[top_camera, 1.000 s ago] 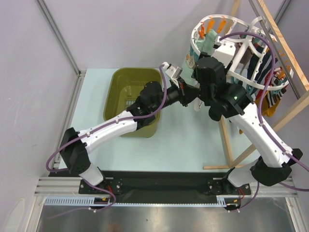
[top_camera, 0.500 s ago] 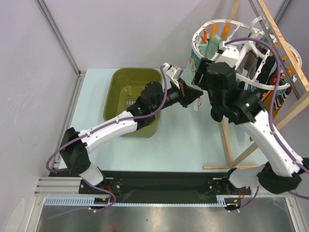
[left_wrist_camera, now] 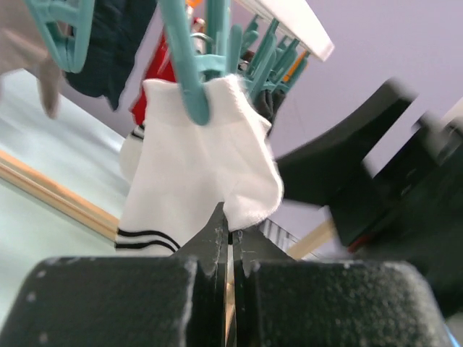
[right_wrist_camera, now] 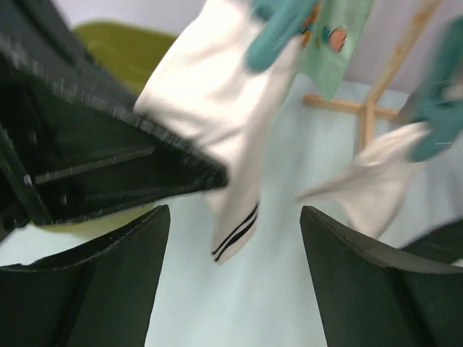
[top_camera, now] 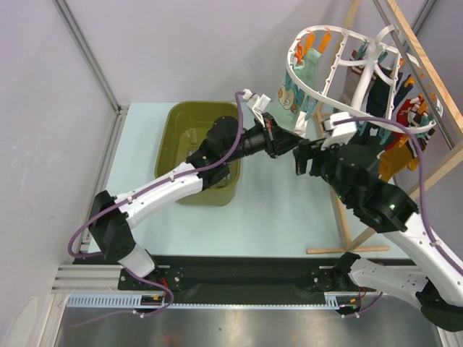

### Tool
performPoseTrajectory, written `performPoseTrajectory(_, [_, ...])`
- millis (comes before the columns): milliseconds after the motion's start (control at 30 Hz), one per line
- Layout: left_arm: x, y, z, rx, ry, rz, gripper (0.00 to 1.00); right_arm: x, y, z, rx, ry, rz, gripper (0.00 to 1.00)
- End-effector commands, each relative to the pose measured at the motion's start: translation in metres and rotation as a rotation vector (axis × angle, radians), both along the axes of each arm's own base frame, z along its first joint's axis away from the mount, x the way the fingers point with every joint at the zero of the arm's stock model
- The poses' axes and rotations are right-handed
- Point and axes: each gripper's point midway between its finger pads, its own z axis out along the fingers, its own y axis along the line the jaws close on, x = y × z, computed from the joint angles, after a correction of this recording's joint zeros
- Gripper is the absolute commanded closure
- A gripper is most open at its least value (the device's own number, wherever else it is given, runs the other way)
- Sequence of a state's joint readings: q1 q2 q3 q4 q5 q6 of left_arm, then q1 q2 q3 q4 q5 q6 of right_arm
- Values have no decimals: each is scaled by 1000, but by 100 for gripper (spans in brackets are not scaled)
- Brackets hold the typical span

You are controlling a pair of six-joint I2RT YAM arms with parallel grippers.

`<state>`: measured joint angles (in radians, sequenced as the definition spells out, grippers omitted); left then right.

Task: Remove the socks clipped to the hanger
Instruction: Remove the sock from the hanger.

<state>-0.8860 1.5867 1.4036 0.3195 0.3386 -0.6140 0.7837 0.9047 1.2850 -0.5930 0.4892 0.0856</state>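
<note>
The white hanger (top_camera: 315, 82) hangs at the upper right with socks on teal and orange pegs: a mint one (top_camera: 299, 85) in front, dark, red and mustard ones (top_camera: 396, 144) at the right. My left gripper (left_wrist_camera: 231, 225) is shut, its tips touching the lower edge of a white sock with black stripes (left_wrist_camera: 192, 170) held by a teal peg (left_wrist_camera: 189, 72). I cannot tell whether fabric is pinched. My right gripper (right_wrist_camera: 235, 242) stands wide open just below, facing that sock (right_wrist_camera: 217, 108), its fingers (right_wrist_camera: 94, 278) apart from it.
An olive-green tub (top_camera: 176, 137) sits on the pale table left of the hanger. The light wooden rack (top_camera: 427, 69) carries the hanger, its leg (top_camera: 338, 210) reaching down to the table. The two grippers are close together (top_camera: 296, 148).
My right arm has swung down from the hanger ring to beside the left gripper, and its jaws have widened. The hanger has swung and tilted. My left gripper has stayed at about the same height.
</note>
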Motion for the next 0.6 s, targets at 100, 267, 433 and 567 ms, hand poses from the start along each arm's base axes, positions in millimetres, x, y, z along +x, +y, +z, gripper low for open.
performPoseTrajectory(100, [-23, 16, 62, -117, -31, -68, 100, 3, 21, -11, -67, -54, 31, 19])
performPoseTrajectory(267, [-25, 16, 64, -121, -22, -83, 100, 6, 17, -19, -78, -75, -45, 20])
performPoseTrajectory(433, [-26, 17, 65, -121, -16, -92, 100, 8, 13, -30, -74, -85, -78, 30])
performPoseTrajectory(567, [-24, 16, 63, -115, -9, -90, 98, 8, 13, -36, -75, -84, -76, 63])
